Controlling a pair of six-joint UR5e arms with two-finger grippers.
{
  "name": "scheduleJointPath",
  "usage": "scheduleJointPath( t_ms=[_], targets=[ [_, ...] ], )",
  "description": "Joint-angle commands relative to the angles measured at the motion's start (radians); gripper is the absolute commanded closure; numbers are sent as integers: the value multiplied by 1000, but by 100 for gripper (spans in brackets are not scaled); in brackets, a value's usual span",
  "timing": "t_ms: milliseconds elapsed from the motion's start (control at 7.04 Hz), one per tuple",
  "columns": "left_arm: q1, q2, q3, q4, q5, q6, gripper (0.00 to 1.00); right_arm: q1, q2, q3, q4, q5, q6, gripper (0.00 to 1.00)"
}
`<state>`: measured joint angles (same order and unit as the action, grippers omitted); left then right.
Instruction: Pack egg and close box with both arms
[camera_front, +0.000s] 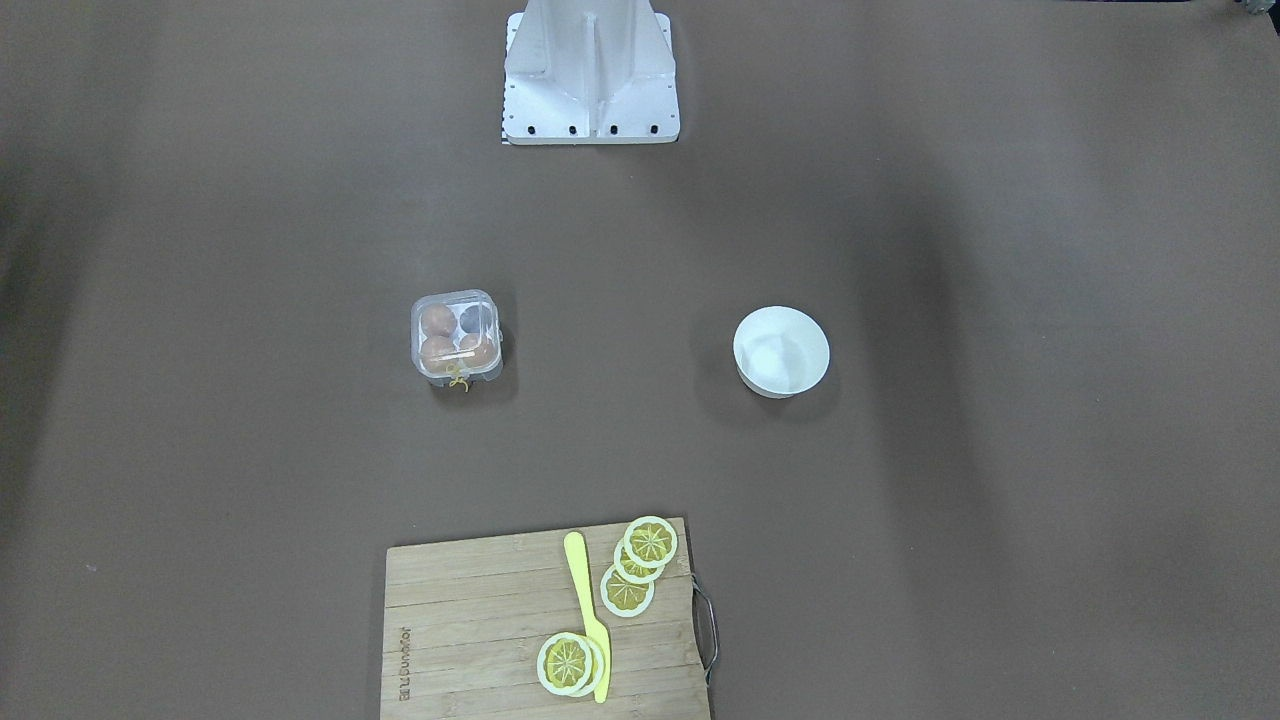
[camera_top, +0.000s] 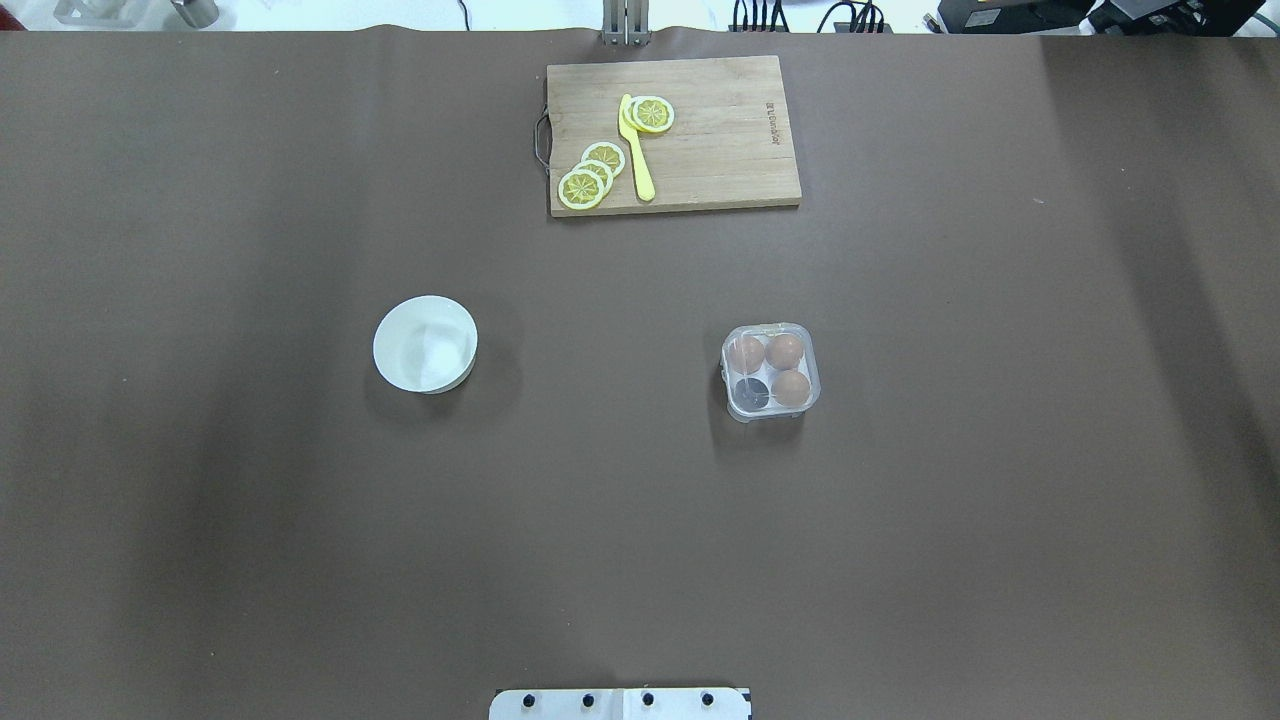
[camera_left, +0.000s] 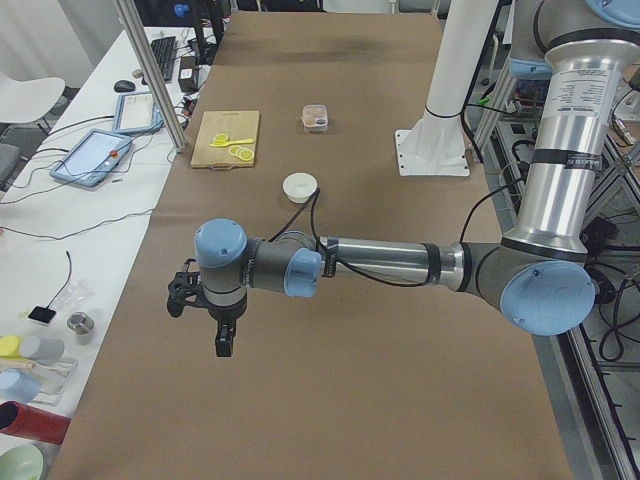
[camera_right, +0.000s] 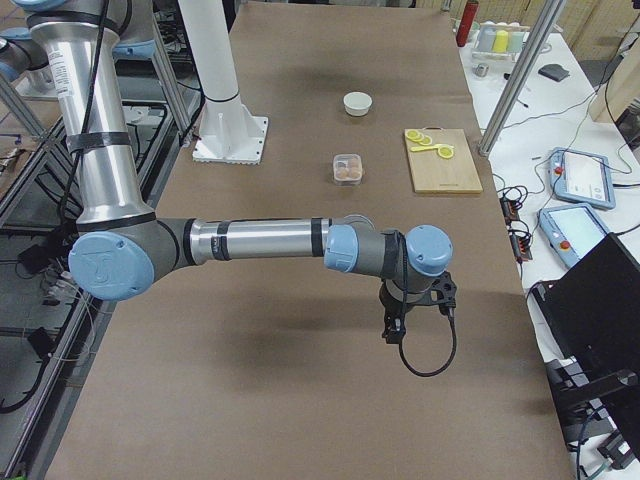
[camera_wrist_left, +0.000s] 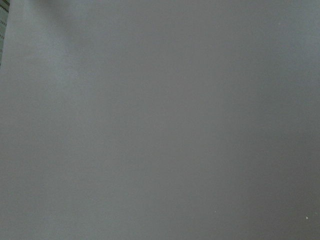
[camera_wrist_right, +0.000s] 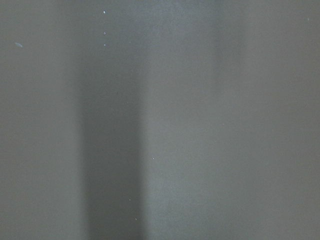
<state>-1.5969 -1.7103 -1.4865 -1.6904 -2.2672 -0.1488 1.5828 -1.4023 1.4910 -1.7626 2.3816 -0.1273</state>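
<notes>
Grippers show only in the two side views, so whether their fingers are spread or pressed together cannot be told.

Exterior left: the left gripper (camera_left: 222, 340) hangs over bare table, well apart from the box (camera_left: 316, 117). No egg is seen in it.

Exterior right: the right gripper (camera_right: 392, 328) likewise hangs over bare table, far from the box.

Front-facing: the box holds three brown eggs (camera_front: 437, 320); the fourth cup (camera_front: 470, 318) is dark and unfilled. The white bowl (camera_front: 781, 350), well apart, shows no egg. The lid appears to lie down over the cups, but the clear plastic leaves this uncertain.

Overhead: same count, three filled and one vacant.

Wrist views: only table covering.

Judgement: packing is incomplete, one cup remains to fill, and no loose egg is located in any view. Closure of the box is unverified.
</notes>
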Motion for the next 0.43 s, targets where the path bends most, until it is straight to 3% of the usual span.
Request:
scheduleJointPath(
  t_ms=[0,284],
  targets=[
    [0,0,0,0,0,0,2,0,2,0,0,1,0,0],
    [0,0,0,0,2,0,2,0,3,0,0,2,3,0]
  ],
)
